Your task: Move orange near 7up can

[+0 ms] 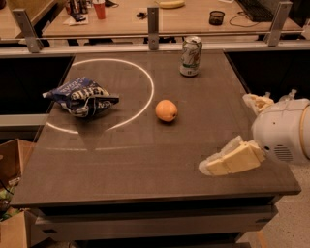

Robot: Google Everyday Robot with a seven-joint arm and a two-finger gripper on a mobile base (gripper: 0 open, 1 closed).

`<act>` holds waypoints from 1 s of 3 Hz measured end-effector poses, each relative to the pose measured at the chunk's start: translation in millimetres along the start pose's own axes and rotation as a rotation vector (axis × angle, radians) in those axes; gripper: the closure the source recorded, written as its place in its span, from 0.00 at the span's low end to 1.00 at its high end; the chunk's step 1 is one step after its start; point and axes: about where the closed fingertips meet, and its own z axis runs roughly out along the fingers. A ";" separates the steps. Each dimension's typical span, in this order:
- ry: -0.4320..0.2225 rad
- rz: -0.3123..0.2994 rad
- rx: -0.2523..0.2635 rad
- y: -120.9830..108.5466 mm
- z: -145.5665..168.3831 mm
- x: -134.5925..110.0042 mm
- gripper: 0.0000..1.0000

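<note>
The orange [166, 110] lies on the dark table [145, 160] near its middle, just outside a white circle line. The 7up can [191, 56], silvery-white and green, stands upright at the table's far edge, behind the orange and a little to its right. My gripper [226, 133] is over the table's right front part, to the right of and nearer than the orange. Its two pale fingers are spread wide, one low near the front [232, 160] and one higher by the right edge [256, 102]. Nothing is between them.
A blue crumpled chip bag [81, 97] lies on the left inside the white circle line [145, 82]. A rail with metal posts [153, 22] runs behind the table. A desk beyond holds a red cup [100, 8] and a banana [170, 4]. Cardboard boxes [12, 160] stand at lower left.
</note>
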 end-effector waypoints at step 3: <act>-0.006 0.178 0.123 -13.7 17.5 14.4 0.00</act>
